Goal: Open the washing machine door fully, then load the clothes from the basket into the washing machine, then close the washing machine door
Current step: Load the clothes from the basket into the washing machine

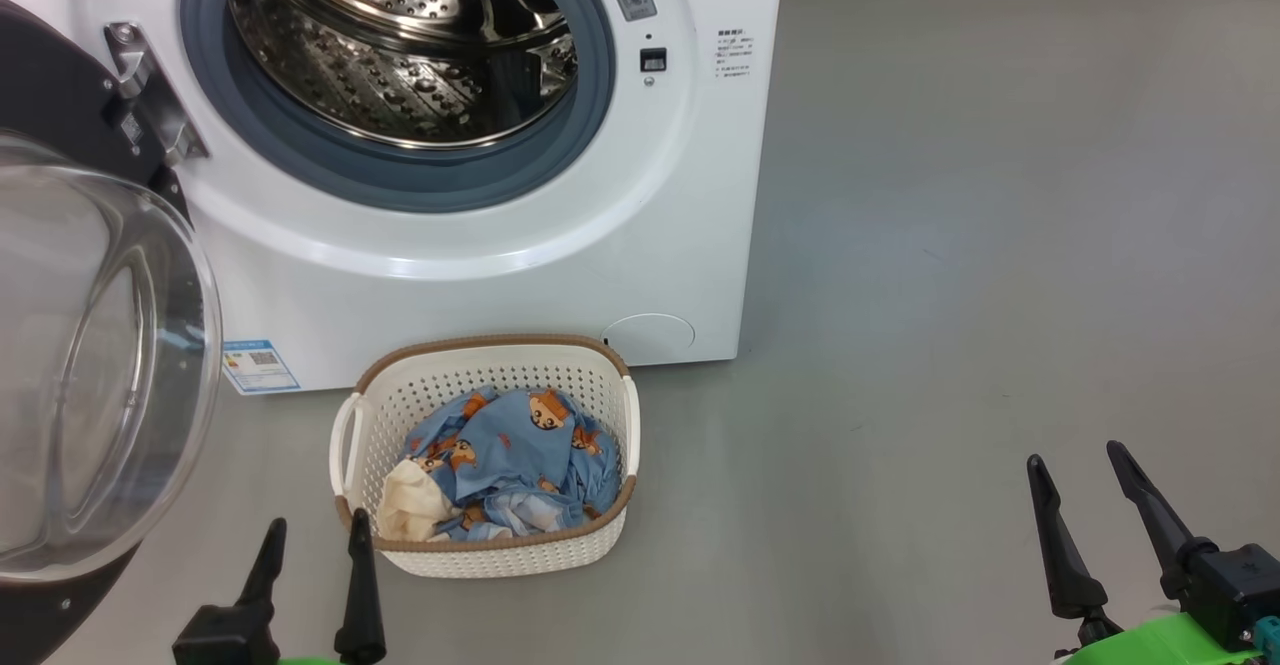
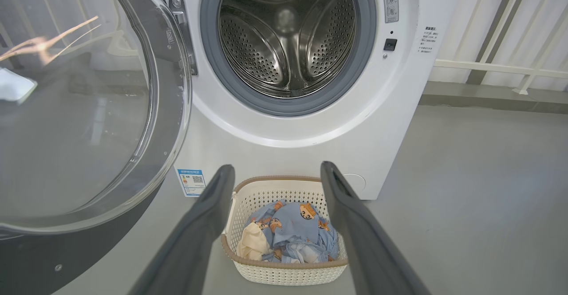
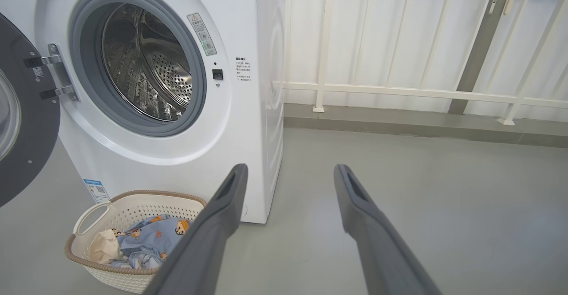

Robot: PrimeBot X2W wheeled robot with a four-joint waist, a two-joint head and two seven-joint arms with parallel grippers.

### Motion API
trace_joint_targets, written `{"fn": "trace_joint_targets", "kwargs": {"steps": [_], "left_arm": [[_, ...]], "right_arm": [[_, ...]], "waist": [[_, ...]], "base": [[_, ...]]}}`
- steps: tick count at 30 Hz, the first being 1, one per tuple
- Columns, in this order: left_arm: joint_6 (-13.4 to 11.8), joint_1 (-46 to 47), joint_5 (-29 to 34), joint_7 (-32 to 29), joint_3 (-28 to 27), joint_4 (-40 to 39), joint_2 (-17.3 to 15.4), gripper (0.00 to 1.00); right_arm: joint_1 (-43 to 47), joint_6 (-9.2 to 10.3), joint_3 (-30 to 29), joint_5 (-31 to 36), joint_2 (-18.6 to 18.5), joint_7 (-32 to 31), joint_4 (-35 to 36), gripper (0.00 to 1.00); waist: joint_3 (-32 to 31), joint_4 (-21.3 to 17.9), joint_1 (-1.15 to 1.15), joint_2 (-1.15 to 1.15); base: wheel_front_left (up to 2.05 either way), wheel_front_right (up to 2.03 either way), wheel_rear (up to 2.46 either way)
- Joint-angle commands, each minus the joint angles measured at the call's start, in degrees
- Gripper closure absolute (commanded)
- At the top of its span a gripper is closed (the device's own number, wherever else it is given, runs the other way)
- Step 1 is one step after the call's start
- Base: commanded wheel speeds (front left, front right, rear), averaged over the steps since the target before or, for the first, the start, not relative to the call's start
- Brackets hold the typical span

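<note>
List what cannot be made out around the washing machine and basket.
Head view: the clothes cover the floor of the basket.
Head view: the left edge cuts off the washing machine door.
All views: the printed notice on the washing machine is too small to read.

The perforated steel drum (image 1: pixel 400 75) gaped clear; the swung-out black-ringed glass door (image 1: pixel 90 365) crowded the left; grey floor (image 1: pixel 950 295) lay free right.
</note>
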State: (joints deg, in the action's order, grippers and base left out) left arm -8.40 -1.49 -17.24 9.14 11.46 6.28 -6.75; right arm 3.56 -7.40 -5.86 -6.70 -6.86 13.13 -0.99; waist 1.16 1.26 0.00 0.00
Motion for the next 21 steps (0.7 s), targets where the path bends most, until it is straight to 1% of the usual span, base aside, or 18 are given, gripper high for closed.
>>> {"fn": "trace_joint_targets", "kwargs": {"steps": [1,16,21], "left_arm": [[-0.6,2.6,0.2,-0.1,-1.8,-1.0,-1.1,0.0],[-0.3,2.9,-0.5,0.3,-1.2,-0.5,-1.6,0.0],[-0.3,2.8,-0.7,0.3,-0.9,-0.4,-1.7,0.0]], "right_arm": [[-0.4,-0.09,1.1,0.3,-0.6,0.2,1.5,0.0],[-0.3,-0.09,1.1,0.0,-0.7,0.3,1.2,0.0],[-0.3,-0.09,1.2,-0.1,-0.8,0.3,1.1,0.0]], "waist": [[-0.1,0.1,0.0,0.0],[-0.1,0.3,0.0,0.0],[-0.3,0.2,0.0,0.0]], "base": [[0.0,0.0,0.0],[0.01,-0.01,0.0],[0.48,-0.58,0.1]]}}
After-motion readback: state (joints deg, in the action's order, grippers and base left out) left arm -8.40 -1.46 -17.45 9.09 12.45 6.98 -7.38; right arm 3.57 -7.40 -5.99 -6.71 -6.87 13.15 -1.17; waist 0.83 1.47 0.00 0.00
